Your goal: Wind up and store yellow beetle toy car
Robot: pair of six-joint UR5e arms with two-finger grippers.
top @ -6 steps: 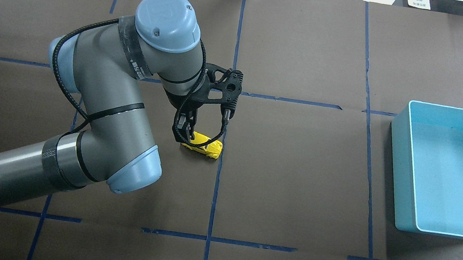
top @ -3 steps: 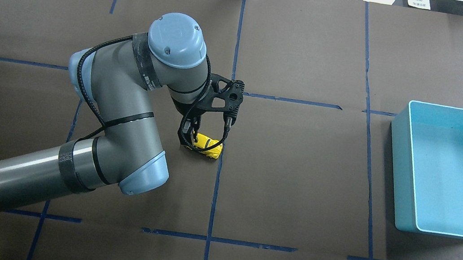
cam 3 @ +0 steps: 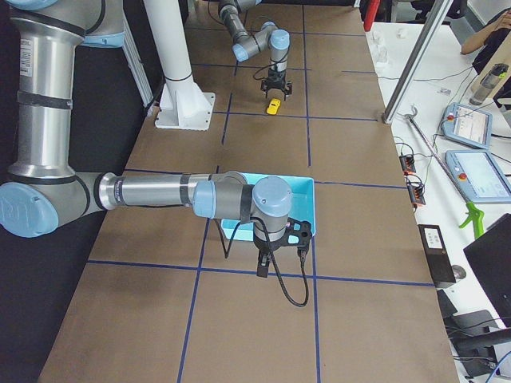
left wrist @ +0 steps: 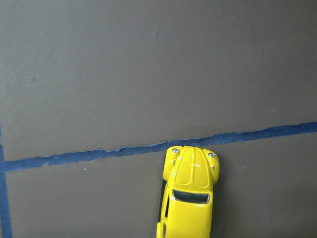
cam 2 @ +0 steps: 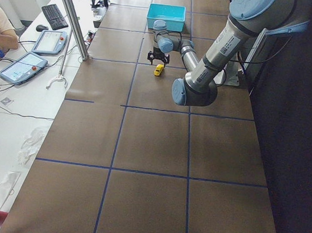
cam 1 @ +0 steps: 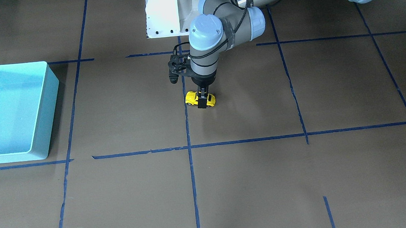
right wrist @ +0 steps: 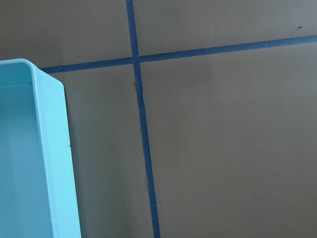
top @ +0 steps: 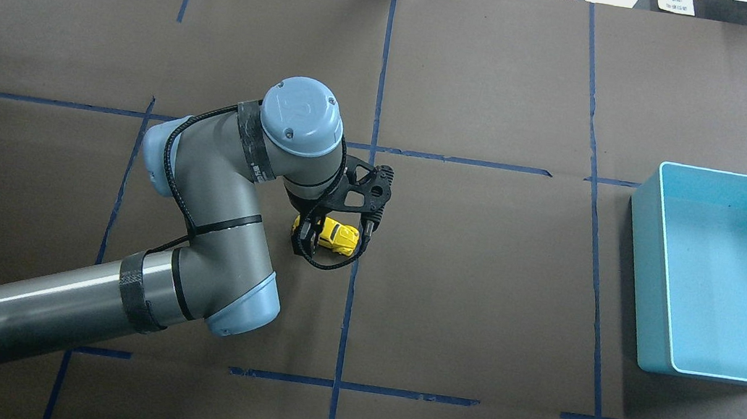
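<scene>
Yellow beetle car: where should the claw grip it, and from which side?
Pinch the yellow beetle car across its two door sides, mid-length between the wheels, coming straight down from above. It sits upright on its wheels, and the rounded glossy roof and hood would likely slip. The left claw is over that spot.

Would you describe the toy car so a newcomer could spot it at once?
Look at the middle of the brown table with blue tape lines, where the left gripper points down. At its tips, beside the central tape line, sits the car. It is the only yellow thing, far smaller than the turquoise bin.
</scene>
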